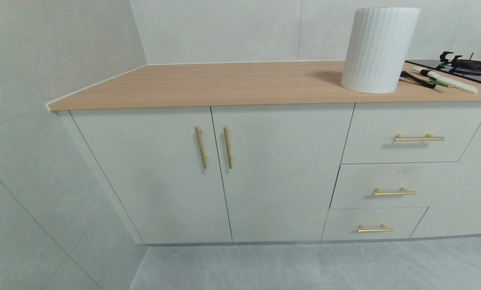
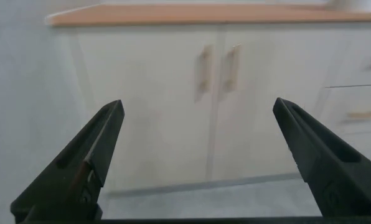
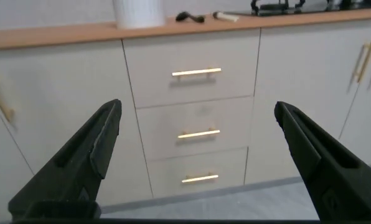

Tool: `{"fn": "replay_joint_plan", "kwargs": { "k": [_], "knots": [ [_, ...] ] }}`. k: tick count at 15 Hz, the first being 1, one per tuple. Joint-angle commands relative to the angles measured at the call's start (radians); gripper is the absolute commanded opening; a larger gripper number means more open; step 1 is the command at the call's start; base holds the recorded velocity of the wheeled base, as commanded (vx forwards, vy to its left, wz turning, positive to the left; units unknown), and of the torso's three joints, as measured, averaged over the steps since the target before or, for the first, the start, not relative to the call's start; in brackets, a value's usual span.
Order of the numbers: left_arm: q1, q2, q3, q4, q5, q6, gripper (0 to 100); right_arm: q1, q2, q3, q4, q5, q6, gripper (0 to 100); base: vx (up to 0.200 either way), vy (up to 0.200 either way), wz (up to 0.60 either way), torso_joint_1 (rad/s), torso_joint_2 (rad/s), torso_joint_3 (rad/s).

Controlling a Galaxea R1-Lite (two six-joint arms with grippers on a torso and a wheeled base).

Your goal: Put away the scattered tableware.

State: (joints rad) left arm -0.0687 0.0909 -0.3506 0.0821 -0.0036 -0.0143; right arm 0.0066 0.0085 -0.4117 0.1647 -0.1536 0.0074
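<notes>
I read no legible text, label, number or sign on the cabinet doors point(image 1: 151, 173), drawers point(image 1: 409, 121), white ribbed container point(image 1: 379, 50) or table point(image 1: 224, 82); any marking on the utensils point(image 1: 446, 79) is too small to resolve.

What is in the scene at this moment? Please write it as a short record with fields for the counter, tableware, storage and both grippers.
counter: wooden countertop, white ribbed container upright on it
tableware: utensils lying between the container and the stove grate
storage: two cabinet doors and three drawers, all closed
left: left gripper open, empty, facing the doors
right: right gripper open, empty, facing the drawers
</notes>
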Motion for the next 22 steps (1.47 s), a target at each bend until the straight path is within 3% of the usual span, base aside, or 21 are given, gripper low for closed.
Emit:
{"fn": "replay_joint_plan", "kwargs": {
  "k": [1,3,5,7,9,13,14,15,16,18,19,20,22],
  "knots": [
    [0.069,-0.091,0.101,0.008,-0.047,0.05,100,0.0,-0.009,0.083,0.001,0.0,0.002,100,0.0,0.0,0.0,0.0,0.0,0.0],
    [0.069,-0.091,0.205,-0.067,-0.018,0.059,100,0.0,-0.009,0.209,-0.036,0.006,0.002,100,0.0,0.0,0.0,0.0,0.0,0.0],
    [0.069,-0.091,0.341,-0.174,-0.016,0.06,100,0.0,-0.009,0.376,-0.201,0.037,-0.007,100,0.0,0.0,0.0,0.0,0.0,0.0],
    [0.069,-0.091,0.351,-0.16,-0.013,0.046,100,0.0,-0.009,0.412,-0.223,0.108,-0.021,100,0.0,0.0,0.0,0.0,0.0,0.0],
    [0.069,-0.091,0.351,-0.12,-0.015,0.046,100,0.0,-0.009,0.409,-0.155,0.137,-0.024,100,0.0,0.0,0.0,0.0,0.0,0.0],
    [0.069,-0.091,0.351,-0.124,-0.004,0.045,100,0.0,-0.009,0.41,-0.165,0.157,-0.027,100,0.0,0.0,0.0,0.0,0.0,0.0],
    [0.069,-0.089,0.349,-0.07,0.047,0.022,100,0.0,-0.007,0.41,-0.163,0.158,-0.032,100,0.0,0.0,0.0,0.0,0.0,0.0],
    [0.069,-0.089,0.349,-0.076,0.039,-0.003,100,0.0,-0.005,0.41,-0.163,0.16,-0.037,100,0.0,0.0,0.0,0.0,0.0,0.0],
    [0.069,-0.089,0.349,-0.076,0.039,-0.003,100,0.0,-0.005,0.41,-0.163,0.16,-0.037,100,0.0,0.0,0.0,0.0,0.0,0.0],
    [0.069,-0.089,0.351,-0.082,0.03,0.056,100,0.0,-0.007,0.41,-0.165,0.166,-0.044,100,0.0,0.0,0.0,0.0,0.0,0.0],
    [0.069,-0.089,0.351,-0.084,0.03,0.051,100,0.0,-0.007,0.41,-0.165,0.166,-0.043,100,0.0,0.0,0.0,0.0,0.0,0.0],
    [0.069,-0.089,0.351,-0.084,0.03,0.02,100,0.0,-0.009,0.412,-0.165,0.167,-0.043,100,0.0,0.0,0.0,0.0,0.0,0.0],
    [0.069,-0.089,0.351,-0.084,0.031,0.013,100,0.0,-0.009,0.412,-0.165,0.174,-0.038,100,0.0,0.0,0.0,0.0,0.0,0.0]
  ]
}}
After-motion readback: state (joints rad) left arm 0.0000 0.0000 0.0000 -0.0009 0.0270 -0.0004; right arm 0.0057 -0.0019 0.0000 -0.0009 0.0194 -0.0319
